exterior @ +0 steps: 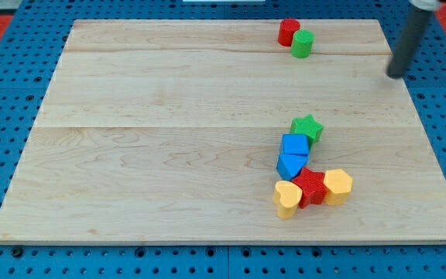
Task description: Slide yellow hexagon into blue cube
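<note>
The yellow hexagon (337, 186) lies at the view's lower right, touching the right side of a red star-shaped block (310, 187). The blue cube (294, 145) sits up and to the left of it, with a blue triangular block (291, 164) right below the cube and between the two. My tip (395, 75) is at the end of the dark rod at the view's upper right, over the board's right edge, low over the table, well up and to the right of the yellow hexagon in the view and well clear of every block.
A green star (307, 127) touches the blue cube's upper right. A yellow heart-shaped block (287, 198) sits left of the red star. A red cylinder (288, 32) and a green cylinder (302, 43) stand together near the top edge. The wooden board (169, 139) lies on a blue pegboard.
</note>
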